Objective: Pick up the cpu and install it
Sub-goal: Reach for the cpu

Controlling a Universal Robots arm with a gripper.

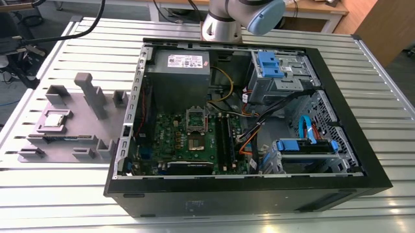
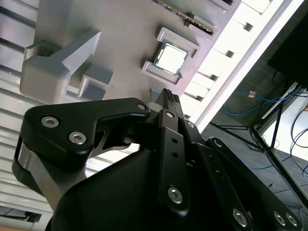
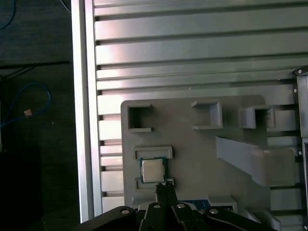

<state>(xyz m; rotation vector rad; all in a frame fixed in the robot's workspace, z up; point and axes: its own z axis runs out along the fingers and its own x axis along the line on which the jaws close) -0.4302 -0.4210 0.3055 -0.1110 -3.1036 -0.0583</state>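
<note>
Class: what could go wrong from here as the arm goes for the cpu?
The cpu sits between raised walls of the grey holder; an off-line descent could hit them. In the first wrist view the gripper lines up with the chip's edge, so a grasp might tilt it.

Silver-grey cpu [image 3: 153, 170], pale grey holder [image 3: 192, 139], black pincer [image 3: 164, 186].

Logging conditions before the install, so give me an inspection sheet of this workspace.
Surface: slatted metal table carrying an open PC case and a grey holder block.
Job's things: cpu lies in a holder recess, not gripped.
Clutter: nothing seen.
Grippers: tool hangs above the holder, near the cpu.
Cables: wire bundle inside the case; blue cable on the floor.
Surroundings: wooden desk beyond the table.
</note>
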